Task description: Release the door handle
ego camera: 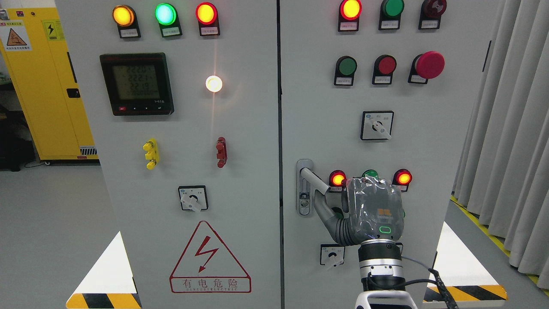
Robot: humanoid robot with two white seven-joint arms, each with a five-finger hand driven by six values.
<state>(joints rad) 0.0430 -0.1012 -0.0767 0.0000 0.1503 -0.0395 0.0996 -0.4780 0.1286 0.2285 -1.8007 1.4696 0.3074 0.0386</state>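
My right hand at the cabinet's door handle.

The handle sits at the left edge of the right-hand door, its lever angled down and right from a tall lock plate. My thumb reaches up just beside the lever's tip; whether it touches I cannot tell. My other fingers hide behind the back of my hand, so their curl is unclear.

Grey floor bearing grey cabinet near, centre; yellow cabinet far left; striped hazard tape right.
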